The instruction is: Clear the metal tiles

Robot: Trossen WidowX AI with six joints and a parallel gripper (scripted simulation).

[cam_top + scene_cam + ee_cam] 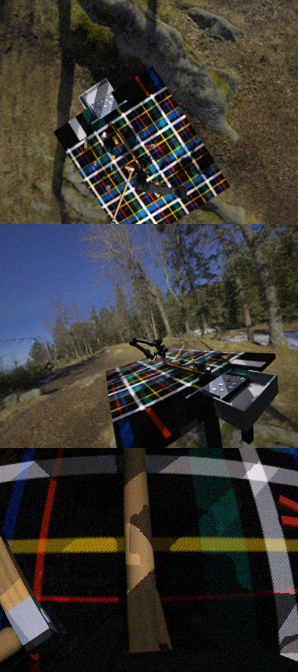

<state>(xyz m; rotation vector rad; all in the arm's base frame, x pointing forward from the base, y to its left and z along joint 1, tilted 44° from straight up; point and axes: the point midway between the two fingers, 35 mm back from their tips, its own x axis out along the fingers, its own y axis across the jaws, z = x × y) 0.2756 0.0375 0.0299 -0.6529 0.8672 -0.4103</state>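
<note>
The steel bench plate (108, 110) (215, 383) carries several small metal tiles, some pale and some orange-brown. The grey catch box (83, 101) (232, 412) adjoins its far end; its inside is patched with light and shade, and I cannot tell whether tiles lie there. My gripper (139, 166) (164, 361) is shut on the near part of the long scraper's wooden handle (124, 143) (182, 368) (140, 553). The handle slants over the table towards the plate. The scraper's head is too dark to make out, and the fingertips are hidden in the wrist view.
A wooden-handled hammer (122, 195) (179, 352) lies left of the gripper in the top view. A yellow object (116, 140) and a small white object (104, 135) (208, 367) are near the handle's far part. Red-handled pliers (150, 145) (288, 521) lie right of the handle.
</note>
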